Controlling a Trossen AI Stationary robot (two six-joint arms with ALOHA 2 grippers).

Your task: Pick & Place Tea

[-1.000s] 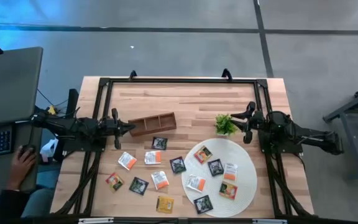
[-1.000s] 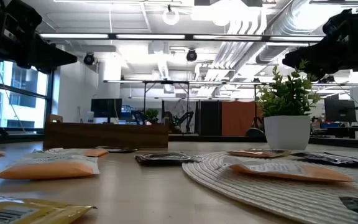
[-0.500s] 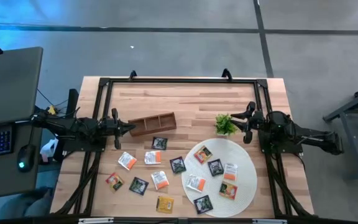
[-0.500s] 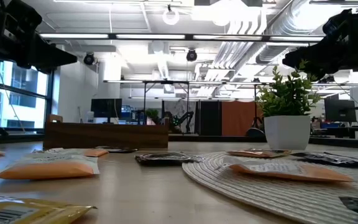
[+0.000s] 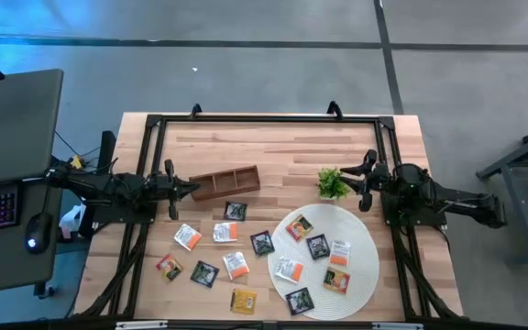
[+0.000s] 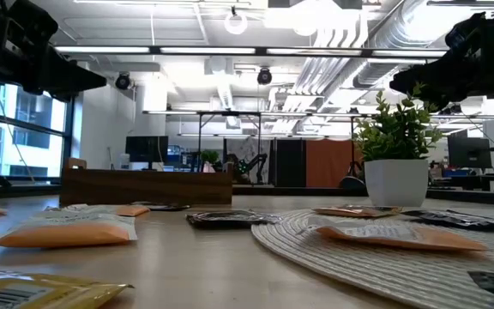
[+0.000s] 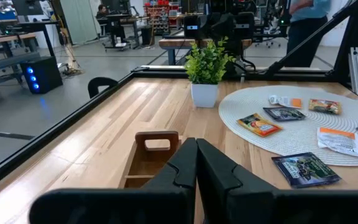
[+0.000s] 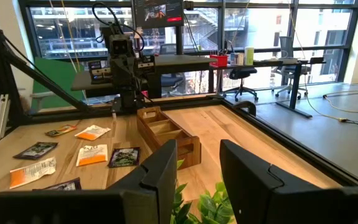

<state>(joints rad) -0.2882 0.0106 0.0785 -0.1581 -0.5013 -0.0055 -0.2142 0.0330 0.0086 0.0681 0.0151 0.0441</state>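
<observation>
While both arms wait, left gripper [image 5: 191, 186] closed, right gripper [image 5: 351, 190] open, recommend descending squarely over one tea packet [image 5: 235, 210], then the tray [image 5: 225, 181]

A brown divided wooden tray [image 5: 225, 181] sits on the tabletop [image 5: 282, 147], well apart from a small potted plant [image 5: 332, 182] (white pot) beside a round white mat [image 5: 367, 268].

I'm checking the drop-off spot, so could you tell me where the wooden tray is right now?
In the high view the tray lies left of centre, just ahead of the left gripper, with a black tea packet below it.
</observation>
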